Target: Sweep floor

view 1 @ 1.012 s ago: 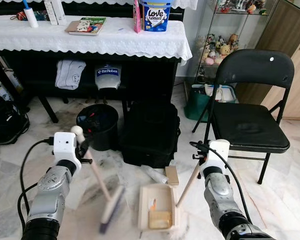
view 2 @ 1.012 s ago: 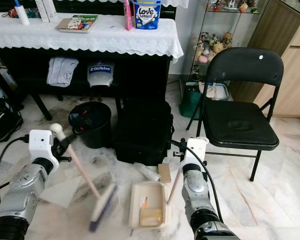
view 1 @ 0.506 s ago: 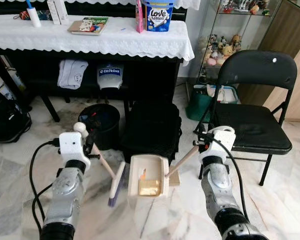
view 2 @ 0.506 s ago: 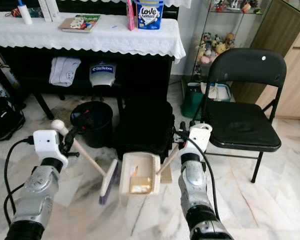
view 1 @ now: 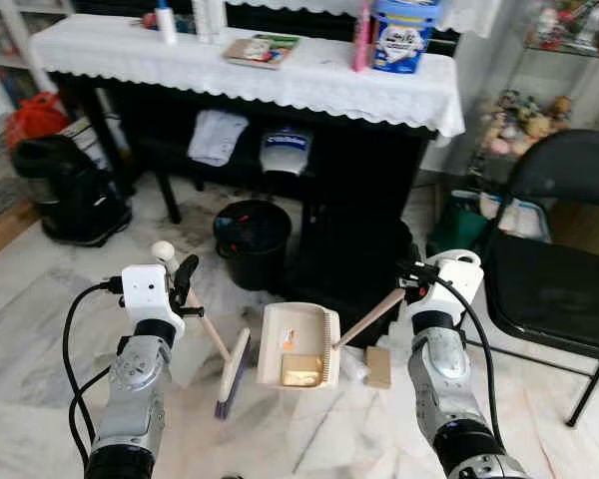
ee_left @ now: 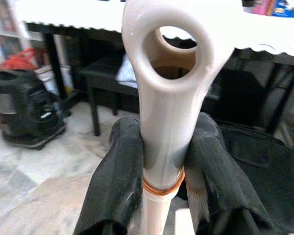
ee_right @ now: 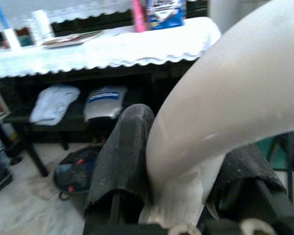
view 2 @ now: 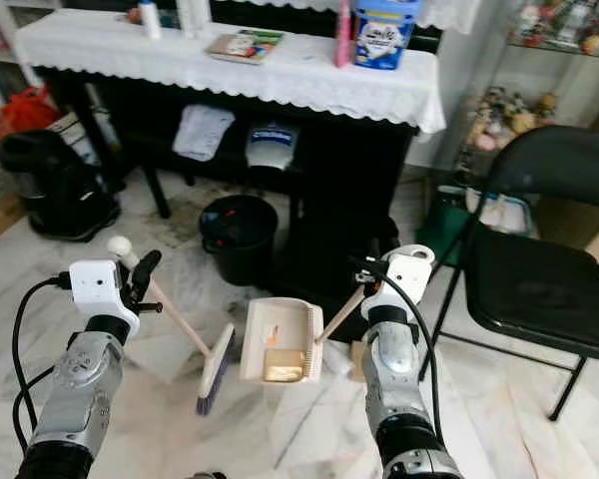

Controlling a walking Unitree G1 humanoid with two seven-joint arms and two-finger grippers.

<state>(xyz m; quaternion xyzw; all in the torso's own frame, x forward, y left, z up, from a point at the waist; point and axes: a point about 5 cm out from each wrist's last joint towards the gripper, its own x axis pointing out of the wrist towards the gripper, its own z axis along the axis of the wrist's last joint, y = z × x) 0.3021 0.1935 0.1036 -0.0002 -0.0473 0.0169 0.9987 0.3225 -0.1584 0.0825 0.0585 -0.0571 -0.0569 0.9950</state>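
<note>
Marble floor point(view 1: 40, 299) in grey and white spreads before a long black table point(view 1: 130, 110) draped in a white lace cloth point(view 1: 280, 85). At the far left, a black vacuum cleaner point(view 1: 70, 190) stands on the floor beside the table's left leg, with a red bag point(view 1: 35, 112) behind it. On the cloth lie a book point(view 1: 263, 50) and, toward the right edge, a blue tub point(view 1: 404, 35). Under the table a black bin point(view 1: 252, 235) sits on the floor.

The left gripper point(ee_left: 161, 171) is raised before the robot, its two black fingers point(ee_left: 120, 181) clamped on the pale handle of the brush point(view 1: 232, 371), just below the handle's looped end. The brush slants down to the right, its bristle head hanging beside the dustpan point(view 1: 298, 344). The dustpan is held up off the floor, tipped toward the camera, with yellowish bits lying in it. Its handle runs up and right into the right gripper point(ee_right: 181, 196), whose fingers point(ee_right: 122, 152) are closed around it. Farther right stands a black folding chair point(view 1: 569, 289).
</note>
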